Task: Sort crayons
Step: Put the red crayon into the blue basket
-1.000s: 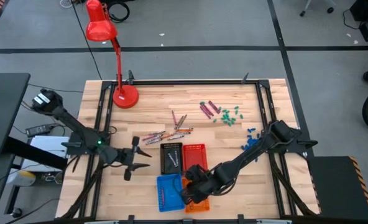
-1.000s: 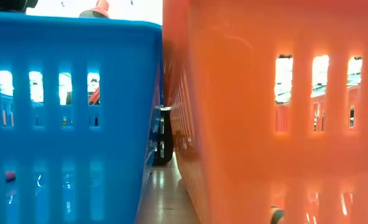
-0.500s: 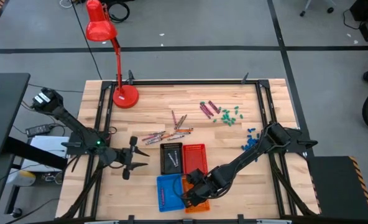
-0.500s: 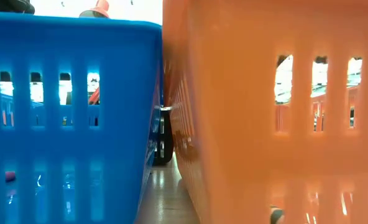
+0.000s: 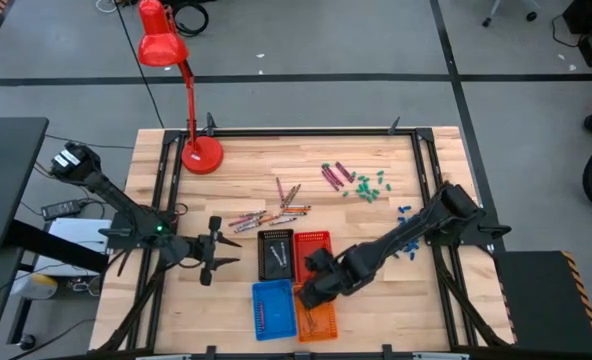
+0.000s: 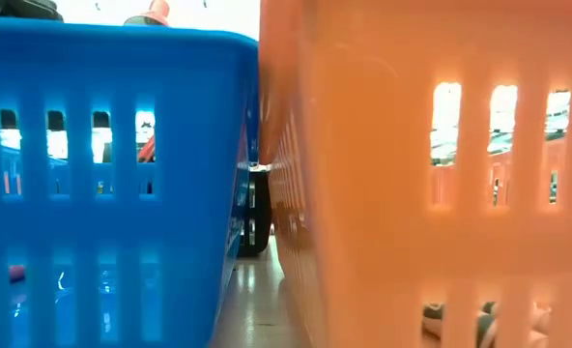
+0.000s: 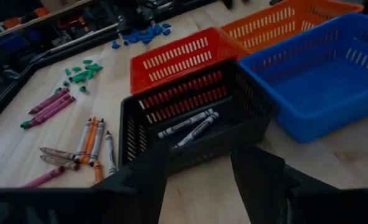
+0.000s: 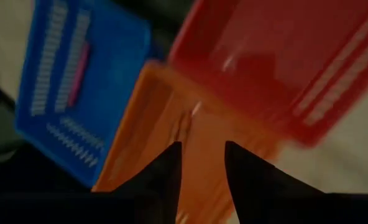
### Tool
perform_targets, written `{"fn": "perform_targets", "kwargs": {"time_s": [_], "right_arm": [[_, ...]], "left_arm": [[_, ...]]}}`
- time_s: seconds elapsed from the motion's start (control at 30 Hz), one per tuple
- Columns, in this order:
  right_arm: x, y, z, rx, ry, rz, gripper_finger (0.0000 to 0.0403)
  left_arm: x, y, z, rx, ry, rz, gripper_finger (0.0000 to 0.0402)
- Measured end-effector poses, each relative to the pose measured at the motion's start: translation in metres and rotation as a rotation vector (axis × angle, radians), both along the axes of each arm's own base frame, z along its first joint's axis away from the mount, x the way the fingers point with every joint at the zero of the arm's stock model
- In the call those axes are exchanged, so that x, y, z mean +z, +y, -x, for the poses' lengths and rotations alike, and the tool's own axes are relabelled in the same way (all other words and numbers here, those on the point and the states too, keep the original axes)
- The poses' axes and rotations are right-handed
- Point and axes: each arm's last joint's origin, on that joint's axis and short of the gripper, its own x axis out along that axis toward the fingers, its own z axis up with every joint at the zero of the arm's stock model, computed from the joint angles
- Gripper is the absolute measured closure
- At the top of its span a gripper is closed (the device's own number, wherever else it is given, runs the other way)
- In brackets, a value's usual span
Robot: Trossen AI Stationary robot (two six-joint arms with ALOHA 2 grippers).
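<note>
Loose crayons (image 5: 268,214) lie on the wooden table just beyond four small baskets: black (image 5: 275,253), red (image 5: 314,246), blue (image 5: 273,308) and orange (image 5: 320,322). Maroon crayons (image 5: 333,175) lie farther back. Two pale crayons (image 7: 187,127) rest in the black basket, and a pinkish one (image 8: 78,65) in the blue. Two brownish crayons lie in the orange basket. My right gripper (image 8: 202,155) hovers open over the orange basket's far end (image 5: 306,290), with nothing between its fingers. My left gripper (image 5: 228,255) waits open left of the black basket (image 7: 199,168).
Chunky green pieces (image 5: 368,185) and blue pieces (image 5: 406,222) lie at the table's far right. A red desk lamp (image 5: 200,155) stands at the far left corner. A black frame (image 5: 416,150) rims the table. In the low view the blue basket (image 6: 112,174) and orange basket (image 6: 412,174) block most of the view.
My right gripper has risen and drawn back toward the table's far edge, from low over the orange basket to its far end by the red basket. In the low view, pale shapes now show on the orange basket's floor. My left arm has kept still.
</note>
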Motion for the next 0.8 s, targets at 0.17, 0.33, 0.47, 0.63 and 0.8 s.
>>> {"fn": "perform_targets", "kwargs": {"time_s": [0.17,0.33,0.47,0.63,0.8], "right_arm": [[0.016,-0.042,0.012,0.007,0.089,0.262,0.0281],[0.016,-0.096,0.007,0.089,0.228,0.420,0.0289],[0.005,-0.145,0.000,0.160,0.293,0.448,0.0299],[-0.012,-0.200,-0.004,0.236,0.318,0.438,0.0309],[-0.031,-0.250,0.001,0.270,0.319,0.413,0.0307]], "left_arm": [[-0.001,0.004,-0.002,0.027,0.007,-0.013,0.0217],[-0.002,0.012,-0.006,0.065,0.021,-0.048,0.0217],[-0.002,0.017,-0.008,0.093,0.025,-0.066,0.0217],[-0.004,0.022,-0.010,0.130,0.044,-0.052,0.0217],[-0.008,0.025,-0.009,0.177,0.076,0.001,0.0217]]}}
